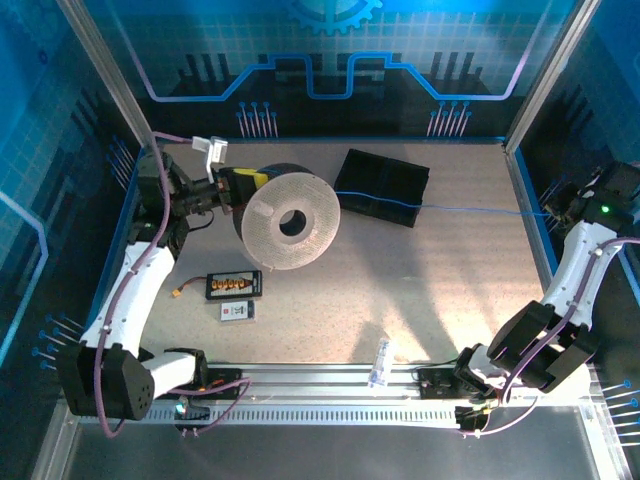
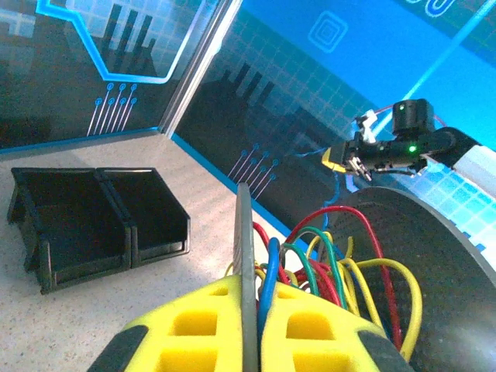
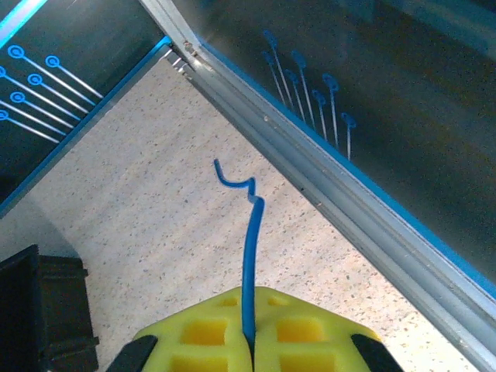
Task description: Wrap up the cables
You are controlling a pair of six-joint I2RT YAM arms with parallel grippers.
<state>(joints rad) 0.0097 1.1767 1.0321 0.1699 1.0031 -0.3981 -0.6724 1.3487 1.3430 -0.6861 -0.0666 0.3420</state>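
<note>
Aluminium rail (image 1: 330,385): along the near edge, 2 arm bases bolted on.
Table (image 1: 430,290): speckled beige, brightest mid-way; dark blue-printed walls (image 1: 330,60) on 3 sides.
Left arm (image 1: 140,280): up from the near-left corner, elbow bent, stretched to the spool (image 1: 290,222).
Left gripper (image 2: 252,310): yellow pads (image 2: 194,325) pressed together on the spool's thin flange edge.
Cables (image 2: 329,260): red, green, yellow, blue loops bunched against the spool's dark core, just beyond those pads.
Right arm (image 1: 575,270): folded near-right, forearm along the right wall.
Right gripper (image 3: 249,310): pinching the blue cable (image 3: 249,225), kinked end free; straight run past the black bins (image 1: 382,187) toward the spool.
</note>
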